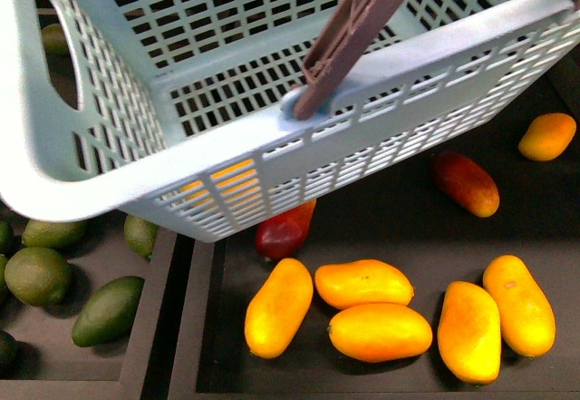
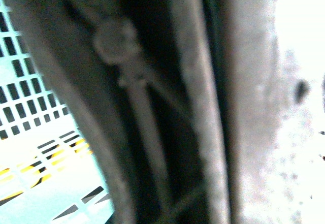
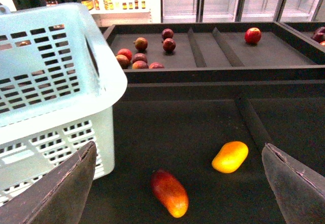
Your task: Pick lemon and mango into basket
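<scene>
The brown handle (image 2: 203,102) is filling the left wrist view in a close blur. No fingers are showing clearly there, so I cannot tell whether the left gripper is closed round it. In the front view the handle is rising steeply from the teal basket (image 1: 453,46), which is hanging tilted above the display with its open mouth turned toward the robot. I judge it is being carried by the handle so that fruit can be dropped straight in. No fruit is showing inside it yet.

Under its lower corner a half-hidden red mango (image 1: 285,228) is lying on the dark tray. Yellow mango-shaped fruits (image 1: 362,283) are lying in a loose cluster just beside it. Green avocados (image 1: 37,275) are sitting in the neighbouring compartment, across a divider (image 1: 154,327).

Farther out, the right gripper (image 3: 179,148) is hovering with its fingers spread wide and gripping nothing. It is framing the mango (image 3: 170,192), which is lying apart from the basket. This looks like lining up for a pick. An orange-yellow fruit (image 3: 230,156) is lying near it. Beyond, round red fruits (image 3: 140,43) are resting in a rear tray.
</scene>
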`<act>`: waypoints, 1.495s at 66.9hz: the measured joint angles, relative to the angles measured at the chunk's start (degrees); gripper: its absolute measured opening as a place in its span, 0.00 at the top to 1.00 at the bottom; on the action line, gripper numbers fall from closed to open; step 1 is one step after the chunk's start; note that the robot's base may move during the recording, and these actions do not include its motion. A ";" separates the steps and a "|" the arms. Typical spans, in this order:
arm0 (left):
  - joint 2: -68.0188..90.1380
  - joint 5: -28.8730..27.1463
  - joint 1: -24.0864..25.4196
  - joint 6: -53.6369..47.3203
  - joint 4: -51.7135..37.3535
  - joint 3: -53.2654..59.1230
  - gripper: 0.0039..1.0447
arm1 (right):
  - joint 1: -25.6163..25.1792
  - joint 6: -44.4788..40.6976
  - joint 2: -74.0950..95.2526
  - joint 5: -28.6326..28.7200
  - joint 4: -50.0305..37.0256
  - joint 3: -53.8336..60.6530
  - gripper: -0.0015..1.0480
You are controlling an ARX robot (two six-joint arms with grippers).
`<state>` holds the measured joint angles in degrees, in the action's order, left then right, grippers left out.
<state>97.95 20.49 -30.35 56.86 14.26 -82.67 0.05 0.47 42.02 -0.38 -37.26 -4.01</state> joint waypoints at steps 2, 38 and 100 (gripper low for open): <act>0.00 0.13 -0.09 0.00 0.00 0.00 0.86 | -0.09 1.38 1.05 -2.49 6.91 -2.19 0.08; 0.00 -0.26 -0.11 -0.02 0.00 0.00 0.86 | -19.06 -20.81 53.51 13.00 30.49 -40.02 0.08; 0.00 -0.11 -0.28 0.00 0.00 0.00 0.86 | -4.24 -30.60 103.62 12.98 35.71 -80.54 0.08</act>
<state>97.95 20.38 -30.63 56.86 14.26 -82.67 -4.19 -30.13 145.64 12.60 -1.54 -84.55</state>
